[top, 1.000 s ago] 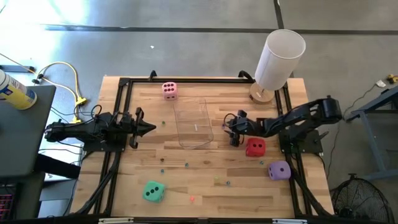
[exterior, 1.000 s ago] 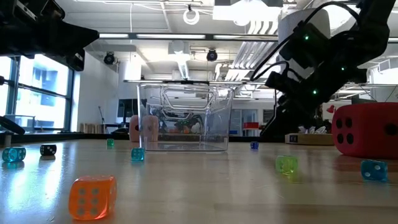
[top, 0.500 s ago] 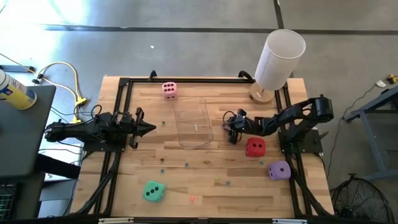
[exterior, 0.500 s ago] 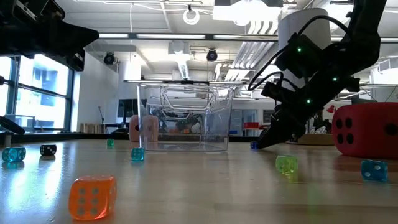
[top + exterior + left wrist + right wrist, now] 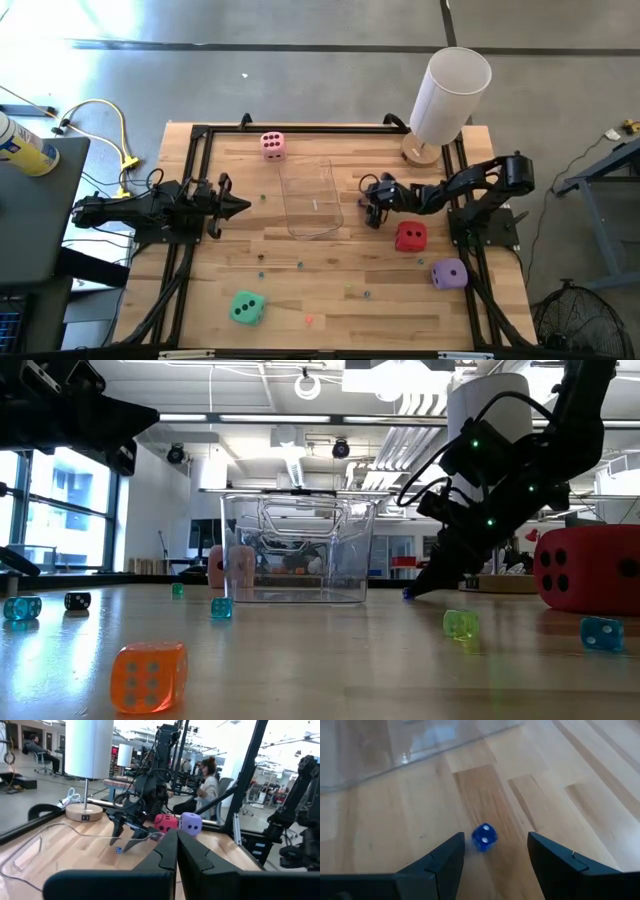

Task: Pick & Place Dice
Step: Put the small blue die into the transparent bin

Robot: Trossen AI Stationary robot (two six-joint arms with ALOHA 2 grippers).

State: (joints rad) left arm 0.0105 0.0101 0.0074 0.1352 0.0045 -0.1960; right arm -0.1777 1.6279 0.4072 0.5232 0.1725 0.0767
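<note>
Four big foam dice rest on the table: pink (image 5: 272, 145) near the far edge, red (image 5: 410, 236) and purple (image 5: 449, 274) on the right, teal-green (image 5: 246, 307) near the front. My right gripper (image 5: 495, 842) is open and low over the wood, just left of the red die (image 5: 590, 568). Its fingers stand on either side of a tiny blue bead die (image 5: 484, 836) without touching it. My left gripper (image 5: 240, 207) waits at the table's left, shut (image 5: 176, 837).
A clear plastic container (image 5: 312, 197) stands mid-table, just left of the right gripper. A white lamp (image 5: 445, 100) stands at the far right corner. Several tiny coloured bead dice lie scattered, among them an orange one (image 5: 150, 675) and a green one (image 5: 460, 624). People sit beyond the table.
My right gripper has come down toward the table beside the clear container, with its fingers tipping further downward until their tips reach table height around the tiny blue die. Its arm has folded in slightly. The big dice and the left arm have kept still.
</note>
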